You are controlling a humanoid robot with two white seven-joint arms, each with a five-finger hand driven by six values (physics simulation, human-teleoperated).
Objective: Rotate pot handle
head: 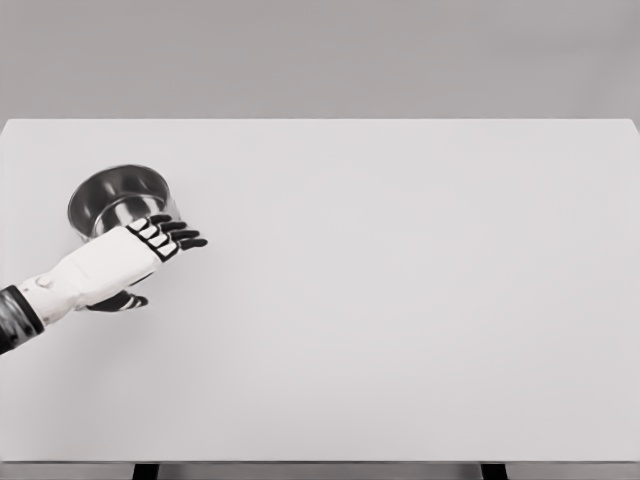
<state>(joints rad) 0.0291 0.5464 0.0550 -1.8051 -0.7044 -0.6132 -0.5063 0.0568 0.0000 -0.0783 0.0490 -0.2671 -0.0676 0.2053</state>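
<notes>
Pot (118, 196) on table (400, 300), left robot hand (140, 250) alongside.

The left robot hand (140, 250) has a smooth white back and black fingers (185, 240) with white blocks at the knuckles. Its white arm ends in a dark, ribbed sleeve.

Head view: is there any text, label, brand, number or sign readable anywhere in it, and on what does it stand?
None: no text can be read in this view.
Pot: bare metal, no brand or marking visible.
Left hand: white shell with dark fingers, no lettering.
Table: plain white, no label or sign.
</notes>
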